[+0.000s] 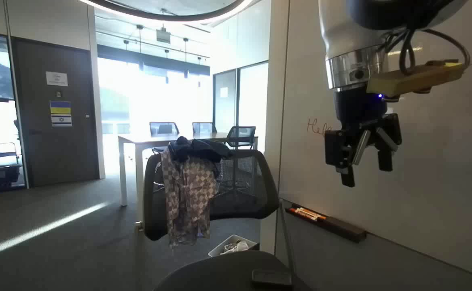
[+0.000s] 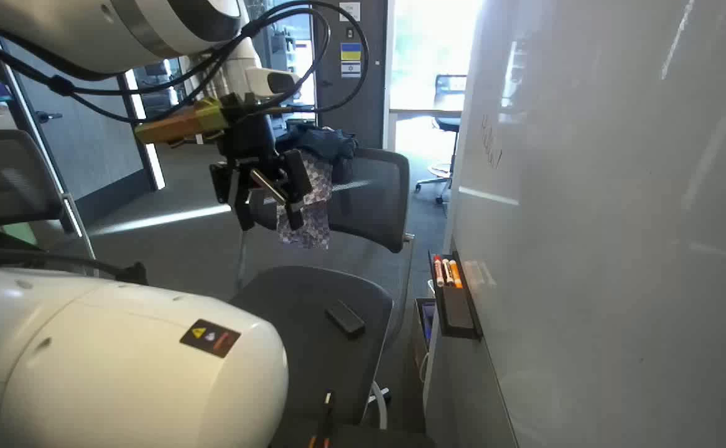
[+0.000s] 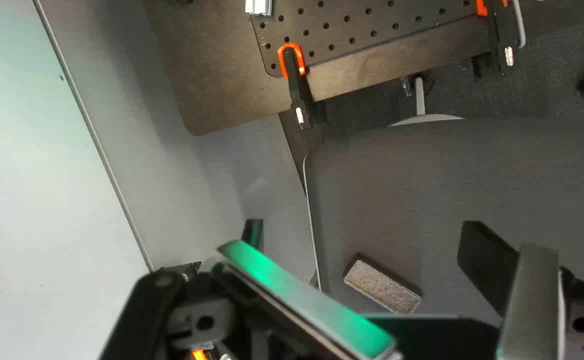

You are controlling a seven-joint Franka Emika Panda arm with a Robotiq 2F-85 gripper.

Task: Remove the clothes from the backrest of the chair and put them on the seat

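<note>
My gripper (image 1: 366, 171) hangs with its jaws spread wide.
Below them lies the chair seat (image 3: 452, 190), a small block (image 3: 384, 286) on it; beyond, apart from my jaws, the clothes (image 1: 197, 173) drape over the backrest (image 1: 242, 198), a dark piece (image 1: 203, 149) on top of a checked one (image 1: 197, 188).

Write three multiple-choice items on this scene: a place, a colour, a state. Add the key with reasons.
1. Where does the checkered garment hang?
A) Over the mesh backrest
B) Over the door
C) Over the marker tray

2. What colour is the cloth bunched at its top?
A) Red
B) Yellow
C) Dark blue

3. What state is the gripper in?
A) Shut on the cloth
B) Open
C) Shut on a marker

Key:
1 A, it drapes down the backrest in both exterior views;
2 C, its folds look dark blue;
3 B, its fingers stand apart, holding nothing.
</note>
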